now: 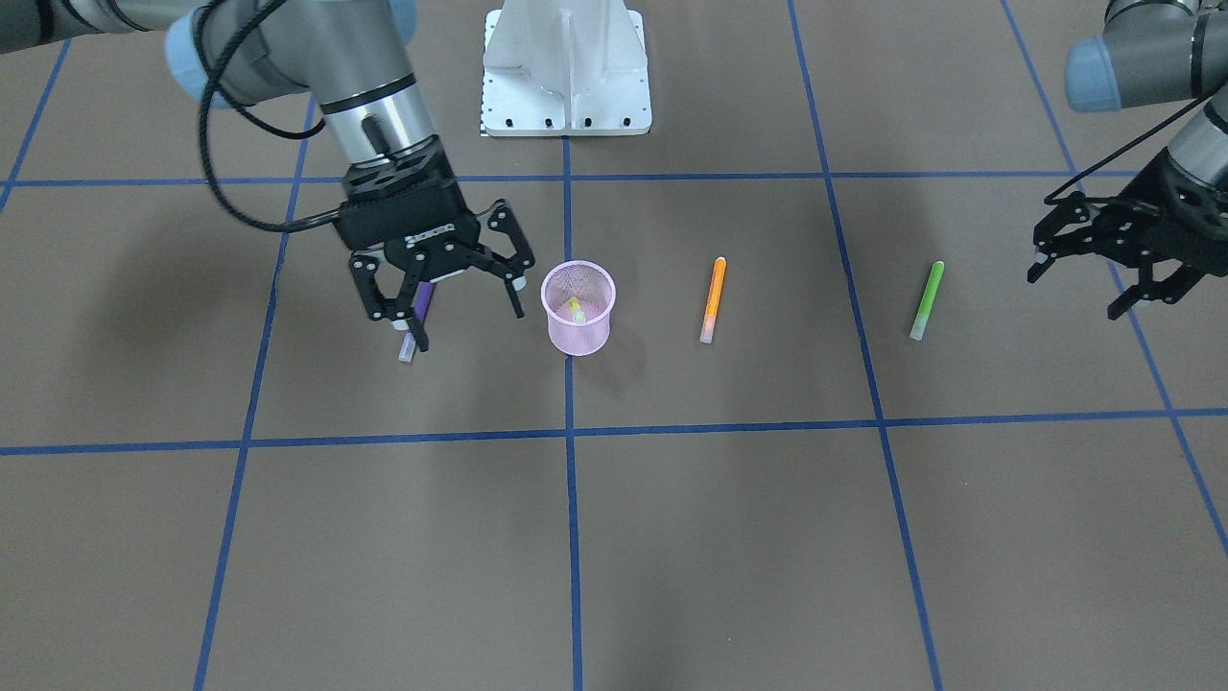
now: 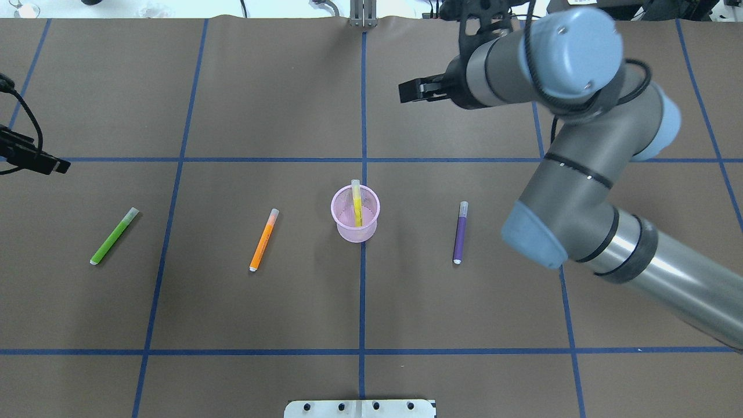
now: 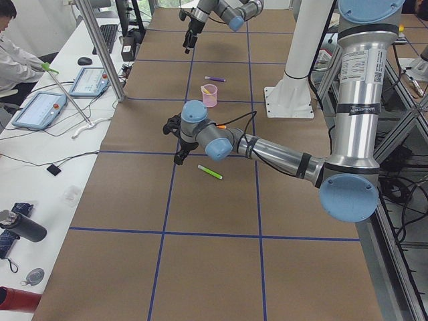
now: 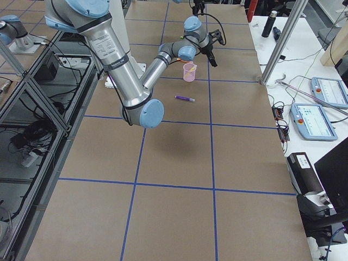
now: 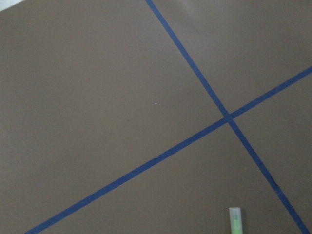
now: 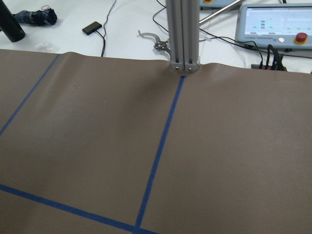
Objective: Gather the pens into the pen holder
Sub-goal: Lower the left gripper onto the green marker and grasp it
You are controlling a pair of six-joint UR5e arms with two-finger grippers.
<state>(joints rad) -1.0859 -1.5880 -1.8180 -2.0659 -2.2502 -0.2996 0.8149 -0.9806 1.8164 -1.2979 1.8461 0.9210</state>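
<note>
Overhead exterior view: the pink mesh pen holder (image 2: 354, 232) stands mid-table (image 2: 290, 302) on a blue tape line, with a yellow pen (image 2: 357, 203) leaning inside. The orange pen (image 2: 263, 239) and green pen (image 2: 114, 236) lie on its left and the purple pen (image 2: 460, 232) on its right, all well apart with open room between. The right claw (image 1: 470, 326) and left claw (image 1: 1074, 296) hang spread wide, holding nothing.

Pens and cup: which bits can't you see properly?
Slim purple pen: front-facing view, black fingers of the right gripper cover much of it.
Yellow pen: overhead view, lower end blurred behind the pink wire-mesh cup's wall.
Green pen: left wrist view, cut off by the bottom edge.
</note>
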